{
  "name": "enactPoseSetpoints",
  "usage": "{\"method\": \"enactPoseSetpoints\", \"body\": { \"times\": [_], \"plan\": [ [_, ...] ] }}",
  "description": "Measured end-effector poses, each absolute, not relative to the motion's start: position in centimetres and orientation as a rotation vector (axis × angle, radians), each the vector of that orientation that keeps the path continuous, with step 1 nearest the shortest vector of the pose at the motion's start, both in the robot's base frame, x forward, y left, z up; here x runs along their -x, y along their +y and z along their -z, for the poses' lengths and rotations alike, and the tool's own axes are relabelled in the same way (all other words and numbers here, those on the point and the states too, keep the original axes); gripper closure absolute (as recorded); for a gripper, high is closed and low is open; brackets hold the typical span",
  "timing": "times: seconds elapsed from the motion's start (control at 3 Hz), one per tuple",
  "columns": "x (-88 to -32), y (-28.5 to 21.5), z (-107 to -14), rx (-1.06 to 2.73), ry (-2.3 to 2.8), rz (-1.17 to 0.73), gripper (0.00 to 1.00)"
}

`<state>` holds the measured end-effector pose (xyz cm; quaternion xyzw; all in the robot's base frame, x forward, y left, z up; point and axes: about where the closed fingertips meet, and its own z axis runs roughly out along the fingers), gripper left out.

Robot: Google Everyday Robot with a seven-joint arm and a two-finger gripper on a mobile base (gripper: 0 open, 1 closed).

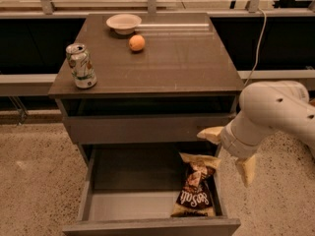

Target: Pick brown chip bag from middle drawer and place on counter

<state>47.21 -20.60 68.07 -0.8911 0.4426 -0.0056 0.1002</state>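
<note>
Crinkly brown chip bag (196, 196) in smooth grey middle drawer (123, 206), end effector (225, 155) at its 1 o'clock, spread, empty.

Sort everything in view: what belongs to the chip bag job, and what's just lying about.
Job: brown chip bag, lying in the open middle drawer; counter; hand, open, at the drawer's right edge, not touching the bag.
Lying about: soda can, orange, bowl, all on the counter.
</note>
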Motion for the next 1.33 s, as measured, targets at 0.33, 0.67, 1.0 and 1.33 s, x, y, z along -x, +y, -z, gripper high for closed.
{"method": "enactPoseSetpoints", "body": {
  "times": [0.33,0.67,1.0,1.33],
  "plan": [
    [-48.8,-21.1,-64.8,2.699,1.288,0.176,0.00],
    [-51.7,-20.1,-59.0,2.698,1.186,0.278,0.08],
    [-53.1,-19.2,-55.0,2.635,1.116,0.208,0.16],
    [-53.6,-17.5,-51.0,2.644,1.037,0.119,0.19]
  ]
}}
